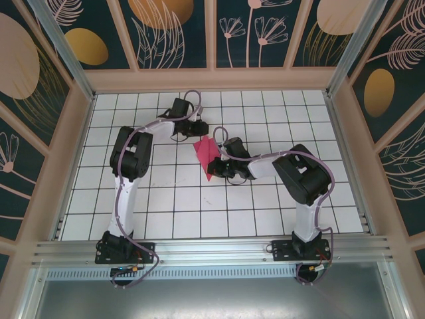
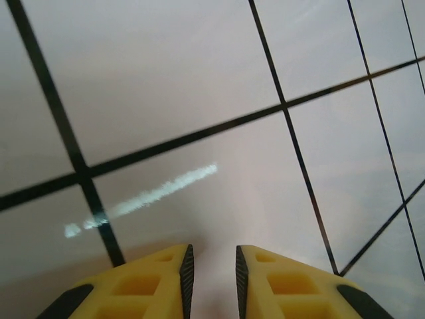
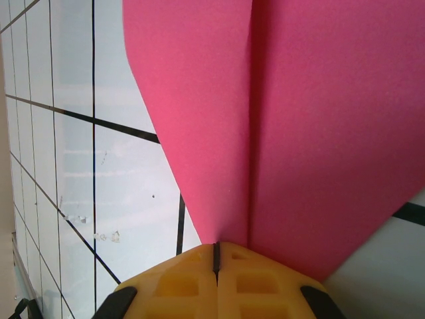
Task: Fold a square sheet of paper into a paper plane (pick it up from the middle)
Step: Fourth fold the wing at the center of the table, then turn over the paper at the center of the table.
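Mid-table, we see the paper plane (image 1: pixel 206 158) running front to back, nose toward our arm bases. Right gripper (image 3: pixel 216 256) is pressed closed beside its centre ridge. Left gripper (image 2: pixel 212 260) hangs near the wide end, fingers slightly apart and holding nothing. Bare table (image 1: pixel 166 206) lies all round, with the walls well apart.

Right wrist view: the paper plane (image 3: pixel 279 113) runs off the top and right edges. From above, the right gripper (image 1: pixel 220 165) covers its right side. On the left gripper (image 2: pixel 211 272), finger bases are clipped by the bottom edge.
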You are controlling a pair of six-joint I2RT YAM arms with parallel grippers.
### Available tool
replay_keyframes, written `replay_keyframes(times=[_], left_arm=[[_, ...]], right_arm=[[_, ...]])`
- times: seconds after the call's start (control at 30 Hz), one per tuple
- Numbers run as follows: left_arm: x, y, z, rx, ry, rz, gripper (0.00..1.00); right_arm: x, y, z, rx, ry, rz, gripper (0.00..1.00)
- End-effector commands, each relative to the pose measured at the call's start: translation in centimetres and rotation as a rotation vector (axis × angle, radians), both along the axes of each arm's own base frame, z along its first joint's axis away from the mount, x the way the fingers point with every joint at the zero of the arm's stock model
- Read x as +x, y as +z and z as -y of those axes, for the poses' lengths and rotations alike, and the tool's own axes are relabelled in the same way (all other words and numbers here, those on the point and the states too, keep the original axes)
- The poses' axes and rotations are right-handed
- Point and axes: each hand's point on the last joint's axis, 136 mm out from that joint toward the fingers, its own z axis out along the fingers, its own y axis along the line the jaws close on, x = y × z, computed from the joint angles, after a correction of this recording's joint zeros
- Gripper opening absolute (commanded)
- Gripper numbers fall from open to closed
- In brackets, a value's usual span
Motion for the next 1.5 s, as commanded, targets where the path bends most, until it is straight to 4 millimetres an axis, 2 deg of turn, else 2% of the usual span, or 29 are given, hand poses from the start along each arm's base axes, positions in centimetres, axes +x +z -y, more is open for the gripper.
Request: replay_keyframes(times=[0.0,0.13,0.23,0.3,0.4,0.47,0.53,0.6,0.77,0.87,0.97,1.1,1.33,1.47], left_arm=[[1.4,1.5,0.0,0.005,-0.003,0.056,0.29],[1.8,5.8,-0.4,0.012,0.023,0.113,0.31],[0.9,8.7,-1.1,0.013,0.045,0.143,0.34],[-0.6,10.4,-1.0,-0.035,0.04,0.141,0.33],[-3.4,12.6,-0.9,-0.134,0.04,0.123,0.29],[-5.5,13.0,-1.3,-0.178,0.055,0.098,0.25],[-7.4,12.7,-1.5,-0.201,0.058,0.071,0.24],[-9.0,11.7,-1.7,-0.206,0.066,0.031,0.23],[-12.9,9.3,-0.7,-0.202,0.032,-0.044,0.24],[-14.7,9.2,0.7,-0.199,0.007,-0.061,0.24],[-15.3,9.3,1.7,-0.192,0.002,-0.058,0.24],[-15.0,9.5,1.6,-0.161,0.049,-0.049,0.23],[-14.5,4.9,1.4,-0.087,0.072,-0.131,0.2],[-14.9,2.8,0.7,-0.049,0.084,-0.152,0.18]], right_arm=[[-6.8,-8.1,6.4,-0.308,-0.008,-0.302,0.0],[-5.9,-7.5,5.7,-0.294,0.003,-0.28,0.0],[-4.9,-6.2,4.6,-0.263,0.015,-0.248,0.0],[-4.0,-4.3,3.5,-0.211,0.025,-0.211,0.0],[-1.9,-0.1,1.8,-0.137,0.028,-0.122,0.04],[-0.8,2.8,1.1,-0.094,0.021,-0.058,0.08],[-0.2,5.0,0.8,-0.062,0.015,-0.012,0.12],[0.2,5.9,1.3,-0.069,-0.018,0.016,0.14],[0.7,5.5,4.2,-0.135,-0.119,0.035,0.2],[0.8,4.8,4.9,-0.147,-0.145,0.018,0.22],[0.9,3.9,5.2,-0.157,-0.166,0.005,0.22],[1.5,3.3,5.9,-0.154,-0.222,-0.01,0.22],[2.2,2.9,5.8,-0.101,-0.241,-0.03,0.26],[2.2,2.2,5.4,-0.09,-0.227,-0.051,0.29]])
